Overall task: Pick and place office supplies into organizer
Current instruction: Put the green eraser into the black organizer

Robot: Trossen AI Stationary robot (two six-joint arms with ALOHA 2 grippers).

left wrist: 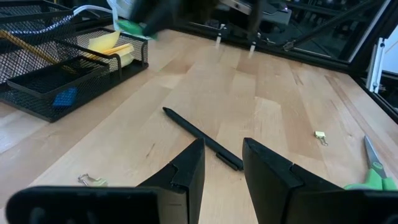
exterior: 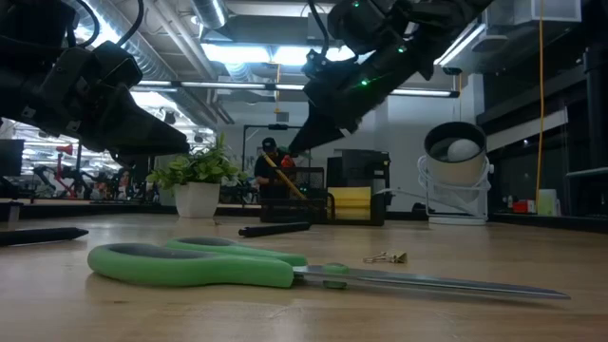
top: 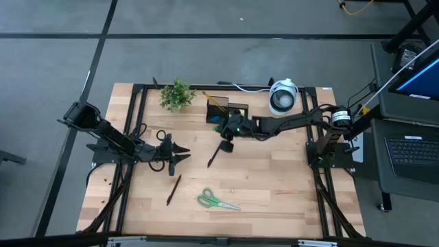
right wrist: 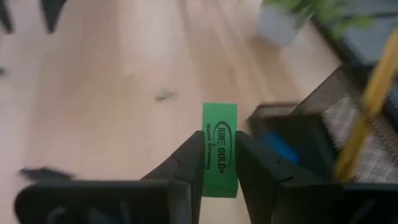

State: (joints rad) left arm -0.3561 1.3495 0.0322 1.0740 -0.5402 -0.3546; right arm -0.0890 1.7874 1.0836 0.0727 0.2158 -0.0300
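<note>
Small green piece [right wrist: 220, 149], a flat printed tag or eraser, is clamped upright between the fingers of the right pincer [right wrist: 220, 163], held in the air just in front of the organizer [top: 228, 112]; my read is it's pinched by its lower half so the top stays free to drop into a compartment. The organizer is black mesh and sits at the back of the desk [top: 274, 185], with a wooden pencil [left wrist: 28, 48] leaning in the taller section, a yellow sticky-note pad [left wrist: 112, 45] in one low compartment and a blue piece [left wrist: 64, 98] in the tray beside it, so the low tray likely takes the small bits. A black pen [top: 214, 155] lies on the desk just in front of the organizer, below the right pincer. A second black pen [top: 173, 189] lies farther out from the organizer, toward the front. Green-handled scissors [top: 217, 200] lie flat, well apart from the organizer, near the desk's front edge. Left pincer [left wrist: 222, 168] hovers to the left of the organizer, fingers apart with nothing between them, aimed at the near pen, probably waiting its turn. The potted plant [top: 177, 95] stands just left of the organizer and the round white device [top: 282, 96] to its right, neither to be moved. A couple of binder clips [left wrist: 320, 136] are scattered in front of the organizer.
</note>
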